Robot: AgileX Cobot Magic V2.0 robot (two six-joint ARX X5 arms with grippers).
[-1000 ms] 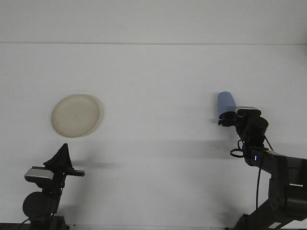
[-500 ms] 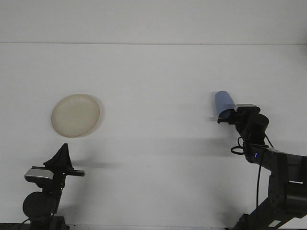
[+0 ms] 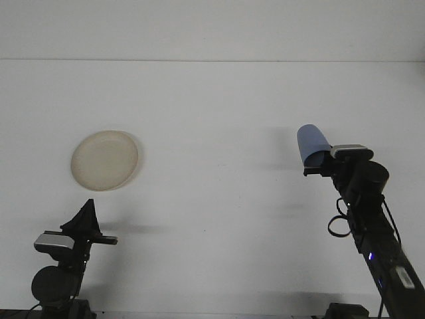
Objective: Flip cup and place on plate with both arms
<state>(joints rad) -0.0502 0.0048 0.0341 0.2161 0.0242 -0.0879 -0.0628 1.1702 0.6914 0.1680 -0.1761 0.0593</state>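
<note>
A blue cup [image 3: 312,145] is held off the table at the right, its closed bottom up and tilted toward the left. My right gripper [image 3: 317,163] is shut on the cup's lower end, and its arm rises from the lower right corner. The cream plate [image 3: 105,160] lies flat on the white table at the left, with nothing on it. My left gripper [image 3: 85,216] rests low at the bottom left, just in front of the plate, its dark fingers coming together in a point with nothing between them.
The white table [image 3: 212,199] runs back to a white wall. A looped black cable [image 3: 340,224] hangs off the right arm below the wrist camera.
The right arm has lifted and straightened, raising the cup a little and tilting it further to the left. The left arm and the plate have not moved.
</note>
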